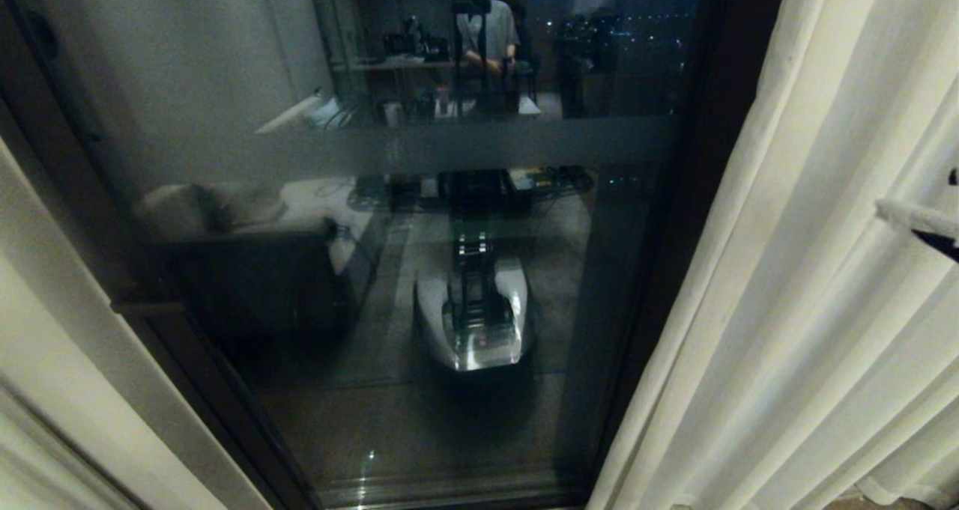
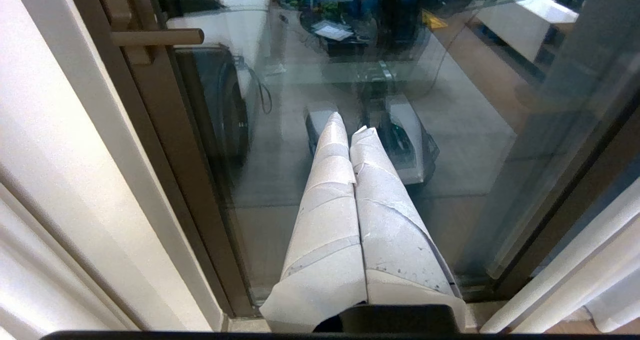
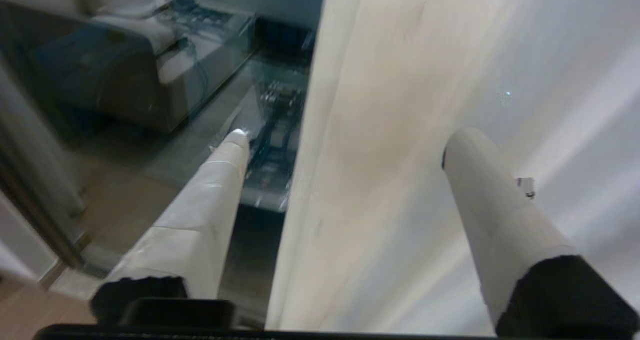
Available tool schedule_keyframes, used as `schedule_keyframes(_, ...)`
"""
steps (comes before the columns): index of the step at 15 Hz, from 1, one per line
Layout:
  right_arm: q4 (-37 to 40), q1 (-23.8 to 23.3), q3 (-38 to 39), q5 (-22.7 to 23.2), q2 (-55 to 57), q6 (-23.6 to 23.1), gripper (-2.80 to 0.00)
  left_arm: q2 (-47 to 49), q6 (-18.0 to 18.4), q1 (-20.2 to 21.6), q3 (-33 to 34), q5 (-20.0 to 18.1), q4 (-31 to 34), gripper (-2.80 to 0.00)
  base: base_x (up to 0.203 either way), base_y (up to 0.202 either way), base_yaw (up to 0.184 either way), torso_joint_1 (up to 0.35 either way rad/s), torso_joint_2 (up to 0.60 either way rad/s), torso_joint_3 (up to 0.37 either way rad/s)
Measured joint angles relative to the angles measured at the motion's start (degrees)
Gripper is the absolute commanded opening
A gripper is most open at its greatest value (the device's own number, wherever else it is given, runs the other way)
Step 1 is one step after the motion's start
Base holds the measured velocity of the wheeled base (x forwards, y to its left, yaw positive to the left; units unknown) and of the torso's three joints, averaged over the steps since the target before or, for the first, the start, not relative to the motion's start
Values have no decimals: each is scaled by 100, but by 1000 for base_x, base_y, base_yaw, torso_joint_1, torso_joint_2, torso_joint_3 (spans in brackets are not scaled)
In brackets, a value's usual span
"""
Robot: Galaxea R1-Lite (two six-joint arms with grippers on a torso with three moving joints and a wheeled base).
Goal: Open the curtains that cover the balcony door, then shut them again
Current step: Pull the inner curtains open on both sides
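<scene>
The curtains are drawn apart, leaving the balcony door [image 1: 419, 255] bare down the middle of the head view. The right curtain panel [image 1: 809, 285] hangs in soft cream pleats along the right side; the left curtain panel [image 1: 52, 360] shows as a pale strip at the lower left. Between them the dark frame [image 1: 689, 218] with its horizontal crossbar [image 1: 479, 147] holds reflective glass, in which the robot's own base and a person standing further back in the room are mirrored.

The right claw [image 3: 345, 145] is raised against the inner edge of the right curtain panel [image 3: 400, 130]. Its two tape-wrapped fingers [image 3: 210, 200] stand spread wide — one finger in front of the glass, the other over the fabric, with the curtain's edge fold running between them. The fabric is not pinched; whether the fingers touch it cannot be told. In the head view only a finger tip of this claw [image 1: 918, 218] pokes in from the right border, level with the middle of the curtain.

The left claw [image 2: 350, 130] hangs low and points level forward at the glass [image 2: 450, 130] beside the left frame post [image 2: 165, 130] — its wrapped fingers [image 2: 330, 220] pressed together along their whole length, holding nothing. A door handle [image 2: 155, 37] juts from the frame near it.
</scene>
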Motion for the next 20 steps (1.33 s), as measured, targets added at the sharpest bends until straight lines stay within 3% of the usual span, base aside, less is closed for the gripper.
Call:
schedule_keyframes(5, -232, 32, -701, 0, 996, 50, 0, 0, 0, 0, 0, 0, 0, -280, 0, 0, 0, 0, 0, 0)
schedule_keyframes(11, -602, 399, -1593, -25, 1996, 223, 0, -2, 0, 0, 0, -2, 0, -280, 0, 0, 0, 0, 0, 0)
schedule_keyframes(20, -646, 516, -2568, -617, 2959, 212, 0, -2, -3, 0, 0, -2, 0, -280, 0, 0, 0, 0, 0, 0)
